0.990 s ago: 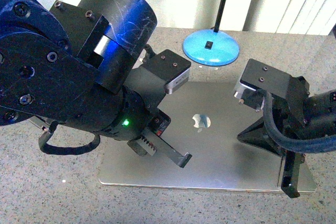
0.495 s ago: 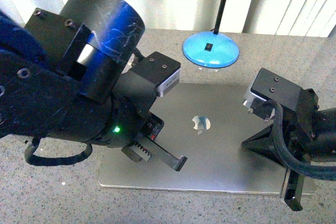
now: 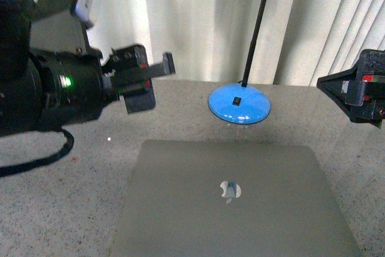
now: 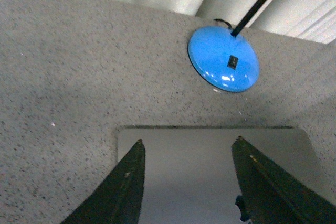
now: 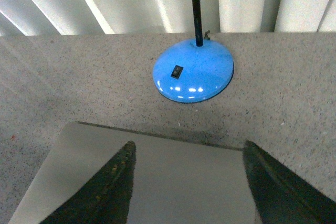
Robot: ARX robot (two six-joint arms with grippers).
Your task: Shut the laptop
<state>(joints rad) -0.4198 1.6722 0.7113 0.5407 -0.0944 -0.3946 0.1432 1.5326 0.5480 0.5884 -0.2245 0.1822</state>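
Laptop [image 3: 231, 200] lies flat and shut on the counter [image 3: 90, 167], logo up, just near of the blue lamp base [image 3: 239, 104]. Left claw [image 4: 188, 142] and right claw [image 5: 188, 144] both gape empty above it. Looks finished: park your arms high, clear of the lid.

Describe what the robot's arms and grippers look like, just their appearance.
Both are black. The left arm is a fat cylinder with a green light, a grey screwed bracket and a looping black cable. The left gripper and right gripper have dark tapered fingers and small red details.
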